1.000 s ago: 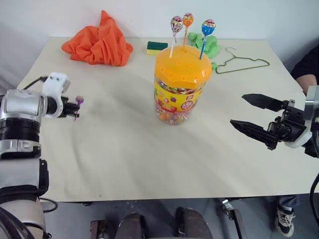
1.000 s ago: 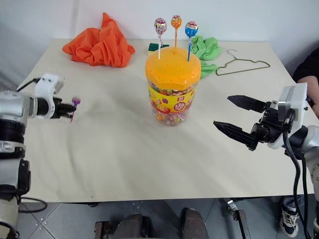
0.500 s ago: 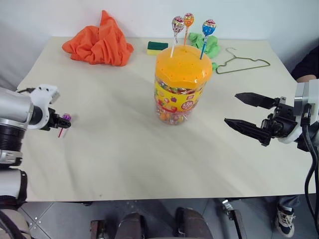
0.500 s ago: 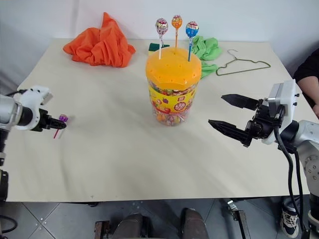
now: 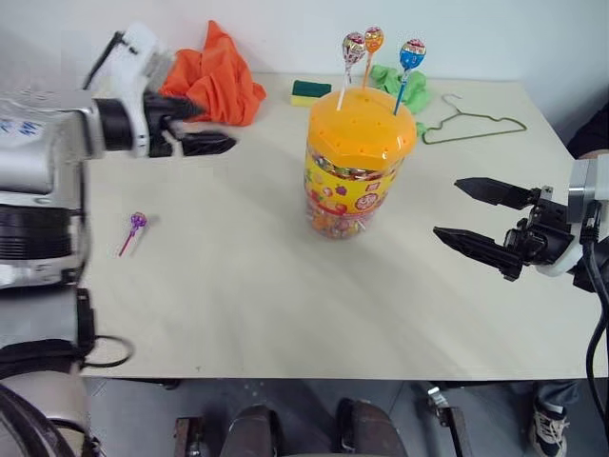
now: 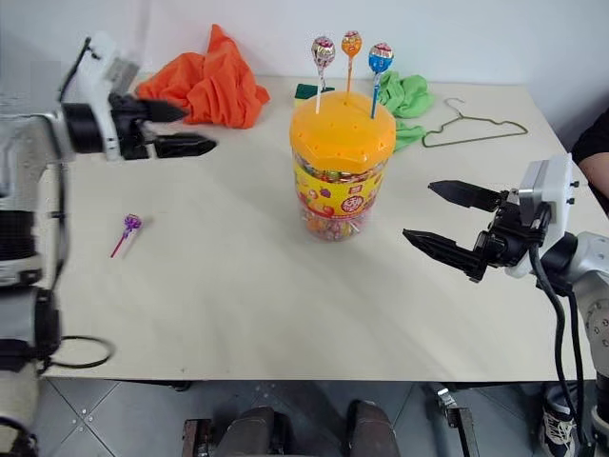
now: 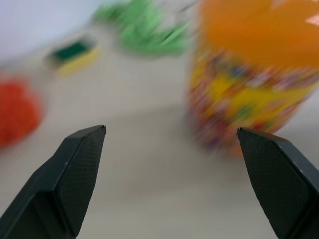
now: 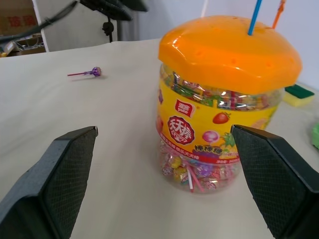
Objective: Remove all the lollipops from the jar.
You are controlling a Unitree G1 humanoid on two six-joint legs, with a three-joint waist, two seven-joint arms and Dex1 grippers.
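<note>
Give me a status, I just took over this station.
Left gripper open, empty; right gripper open, empty. Small purple-wrapped lollipop lying on cream table; three lollipops stuck in clear jar's domed orange lid. Nothing blocking.

The table [image 5: 285, 314] bears the jar [image 5: 357, 181], a purple lollipop [image 5: 135, 227] and cloths [image 5: 221, 81].

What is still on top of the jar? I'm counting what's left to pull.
Three lollipops stand in holes of the jar lid. Loose candies show inside; the stick ends below the lid are hidden.

Three lollipops [image 5: 373, 43] stand in the jar [image 5: 359, 162]; a fourth [image 5: 134, 227] lies left
</note>
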